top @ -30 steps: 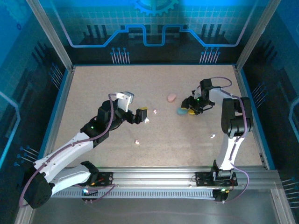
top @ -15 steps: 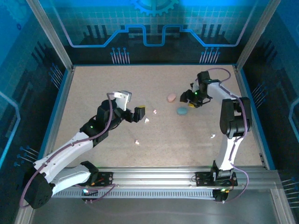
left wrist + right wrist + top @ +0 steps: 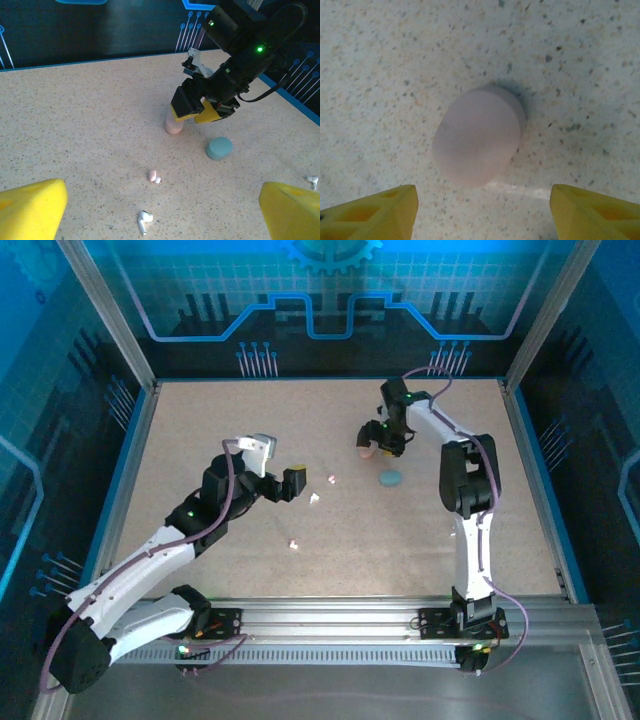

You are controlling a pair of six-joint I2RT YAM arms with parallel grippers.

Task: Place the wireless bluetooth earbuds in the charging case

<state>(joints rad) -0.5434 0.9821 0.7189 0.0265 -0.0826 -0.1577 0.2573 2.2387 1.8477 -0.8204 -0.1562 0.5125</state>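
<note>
A pink charging case (image 3: 479,137) lies on the table, and my right gripper (image 3: 482,215) hovers open just above it, its yellow fingertips (image 3: 370,215) apart on both sides. From above, the right gripper (image 3: 382,438) is over the pink case (image 3: 365,451). A teal case (image 3: 390,479) lies alone to its near right. My left gripper (image 3: 298,483) is open and empty. Ahead of it lie a white stemmed earbud (image 3: 144,220) and a tiny pink and white piece (image 3: 153,176). Another white earbud (image 3: 312,180) lies at the far right.
One more small white earbud (image 3: 294,544) lies nearer the arm bases. Blue glass walls and an aluminium frame (image 3: 140,400) enclose the speckled table (image 3: 220,430). The rail (image 3: 330,620) with both arm bases runs along the near edge.
My right gripper has moved left and away from the teal case, which stays on the table, and now hangs over the pink case. The left arm has shifted only slightly.
</note>
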